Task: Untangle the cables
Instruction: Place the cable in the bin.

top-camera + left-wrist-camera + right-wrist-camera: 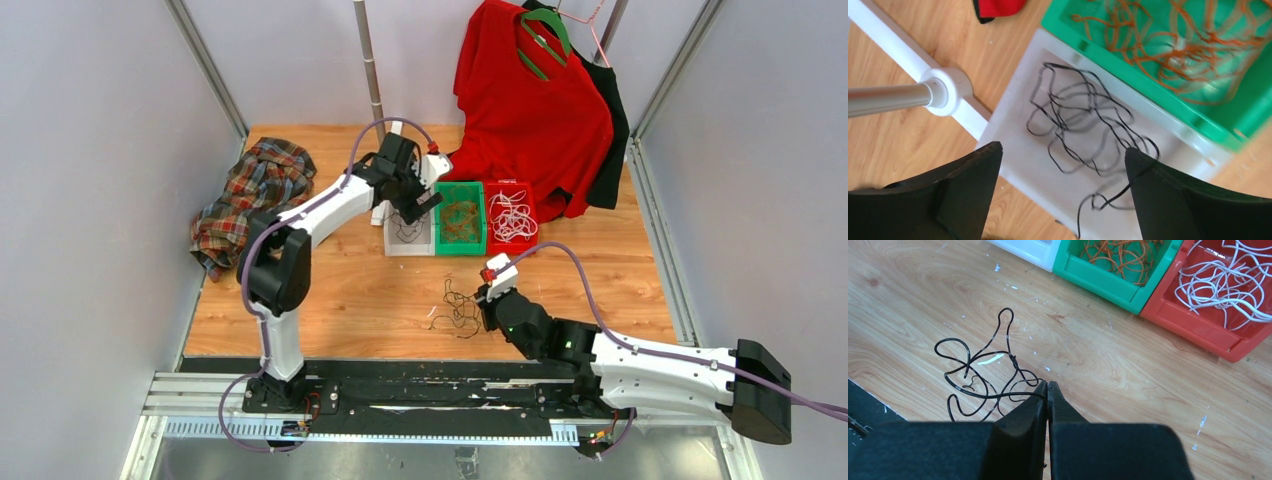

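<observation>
Black curly wire [1083, 130] in white plastic bin [1018, 90], left claw [1063, 150] released above, right claw [1047, 386] pinching looped cable [998, 396]

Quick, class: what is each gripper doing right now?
Left gripper: open, holding nothing, above the white bin.
Right gripper: closed, apparently pinching a strand of the loose black cable.

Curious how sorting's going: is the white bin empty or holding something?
Holding something: a black cable lies in loose loops inside the white bin, beside the green bin of orange cables.
</observation>
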Action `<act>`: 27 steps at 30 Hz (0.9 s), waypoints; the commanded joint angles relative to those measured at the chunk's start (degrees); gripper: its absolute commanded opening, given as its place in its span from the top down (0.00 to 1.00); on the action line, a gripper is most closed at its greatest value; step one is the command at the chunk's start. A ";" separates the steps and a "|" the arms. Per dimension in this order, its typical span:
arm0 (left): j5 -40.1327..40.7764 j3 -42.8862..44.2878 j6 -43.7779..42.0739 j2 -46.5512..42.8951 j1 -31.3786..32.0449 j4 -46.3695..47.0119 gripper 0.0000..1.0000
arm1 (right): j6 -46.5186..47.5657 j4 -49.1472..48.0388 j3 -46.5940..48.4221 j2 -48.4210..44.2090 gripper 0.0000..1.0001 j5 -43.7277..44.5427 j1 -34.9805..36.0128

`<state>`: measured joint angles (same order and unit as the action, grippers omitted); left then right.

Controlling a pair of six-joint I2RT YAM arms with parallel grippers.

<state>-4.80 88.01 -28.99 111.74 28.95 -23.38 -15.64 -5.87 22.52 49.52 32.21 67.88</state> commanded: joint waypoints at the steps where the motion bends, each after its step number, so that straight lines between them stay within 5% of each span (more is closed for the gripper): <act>1: -7.05 2.23 -2.20 -8.72 -0.50 -11.32 0.02 | 0.58 0.13 3.22 -0.17 0.99 0.72 -0.29; 11: -26.46 6.29 -14.62 -23.71 -1.70 -37.94 0.02 | 3.05 -0.24 11.60 4.02 0.99 -5.27 -0.64; 18: -42.52 -0.27 -15.84 -36.45 -0.15 -43.59 0.00 | 4.70 -2.52 21.21 11.58 0.99 -14.72 -1.04; 27: -40.67 -4.52 -12.13 -41.17 1.02 -43.55 0.23 | 3.38 -5.72 30.49 20.46 0.99 -23.94 -1.03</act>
<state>-45.19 85.60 -41.98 71.96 29.76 -65.89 -12.34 -9.43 49.89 67.99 13.02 67.46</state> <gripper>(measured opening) 0.823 0.009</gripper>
